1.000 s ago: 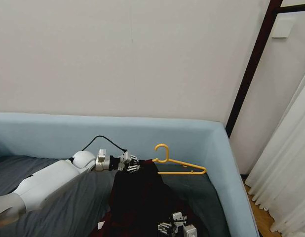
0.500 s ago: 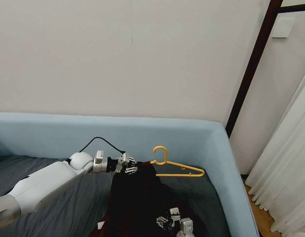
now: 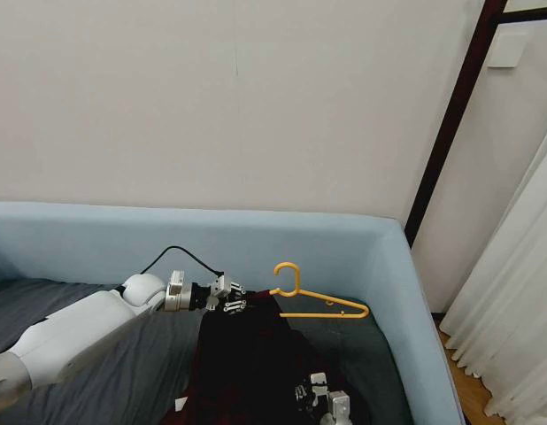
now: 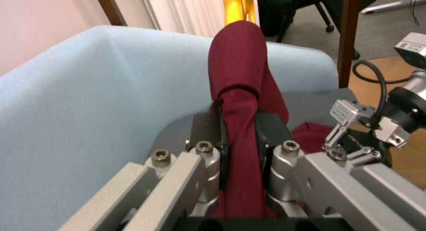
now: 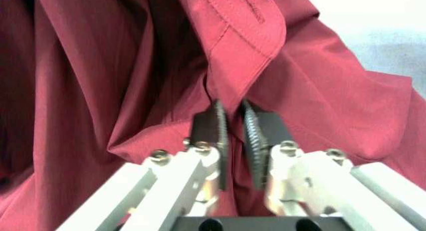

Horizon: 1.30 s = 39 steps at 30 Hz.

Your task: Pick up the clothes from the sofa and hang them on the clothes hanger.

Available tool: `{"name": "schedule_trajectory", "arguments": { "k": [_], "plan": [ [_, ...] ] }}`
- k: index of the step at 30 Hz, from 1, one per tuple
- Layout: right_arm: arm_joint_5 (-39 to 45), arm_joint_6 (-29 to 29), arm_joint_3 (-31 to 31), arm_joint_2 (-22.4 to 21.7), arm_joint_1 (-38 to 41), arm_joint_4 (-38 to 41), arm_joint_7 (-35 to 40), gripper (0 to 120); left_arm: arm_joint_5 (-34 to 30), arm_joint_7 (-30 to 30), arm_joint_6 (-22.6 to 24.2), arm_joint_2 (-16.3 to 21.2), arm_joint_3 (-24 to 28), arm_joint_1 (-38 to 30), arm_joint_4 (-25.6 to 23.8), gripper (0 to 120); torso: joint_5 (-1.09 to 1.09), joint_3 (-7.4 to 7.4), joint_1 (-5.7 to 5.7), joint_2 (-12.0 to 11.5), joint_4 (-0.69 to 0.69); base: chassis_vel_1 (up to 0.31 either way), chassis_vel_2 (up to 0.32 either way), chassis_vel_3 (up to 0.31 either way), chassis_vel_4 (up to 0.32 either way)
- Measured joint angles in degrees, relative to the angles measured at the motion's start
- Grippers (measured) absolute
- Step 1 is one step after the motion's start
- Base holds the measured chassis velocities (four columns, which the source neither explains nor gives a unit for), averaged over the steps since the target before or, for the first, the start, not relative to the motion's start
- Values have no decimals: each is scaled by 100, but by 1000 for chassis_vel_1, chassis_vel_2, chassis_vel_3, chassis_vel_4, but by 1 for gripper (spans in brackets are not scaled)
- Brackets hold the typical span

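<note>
My left fingers are closed tight on the red shirt beside the yellow hanger, above the sofa. My right fingers pinch its lower fold. I should draw the cloth slowly, keeping the hanger level.

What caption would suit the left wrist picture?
Left gripper shut on a dark red garment, yellow hanger beyond, blue sofa behind.
</note>
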Motion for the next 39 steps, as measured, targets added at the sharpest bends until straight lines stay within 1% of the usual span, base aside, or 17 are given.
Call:
{"name": "schedule_trajectory", "arguments": {
  "k": [2, 15, 19, 20, 29, 30, 35, 39],
  "plan": [
    [-14, 53, 19, 4, -11, -11, -13, 0, -1, 1, 1, 13, -7, 20, -4, 8, 1, 0, 0, 0, 1, 0, 0, 0, 0],
    [-62, 108, 117, -158, -107, 199, -106, 0, 19, 18, -55, 96, -206, 165, -36, 8, 1, 0, 0, 0, 1, 0, 0, 0, 0],
    [-93, 169, 228, -411, -104, 310, -349, 0, 69, 61, -161, 157, -232, 166, -37, 8, 1, 0, 0, 0, 0, 0, 0, 0, 0],
    [-93, 169, 228, -411, -104, 310, -349, 0, 69, 61, -161, 157, -232, 166, -37, 8, 1, 0, 0, 0, 0, 0, 0, 0, 0],
    [148, 118, 384, -1084, 87, 618, -603, 0, 193, 193, -350, 183, -281, 138, 1, 8, 1, 0, 0, 0, 1, 0, 0, 0, 0],
    [148, 118, 384, -1084, 87, 618, -603, 0, 193, 193, -350, 183, -281, 138, 1, 8, 1, 0, 0, 0, 1, 0, 0, 0, 0],
    [385, 3, 402, -1363, 166, 733, -647, 0, 72, 200, -540, 178, -435, 225, -31, 8, 1, 0, 0, 0, 0, 0, 0, 0, 0],
    [526, -50, 456, -1418, 205, 758, -636, 0, 38, 223, -693, 177, -533, 333, -77, 8, 1, 0, 0, 0, 0, 0, 0, 0, 0]
  ]
}}
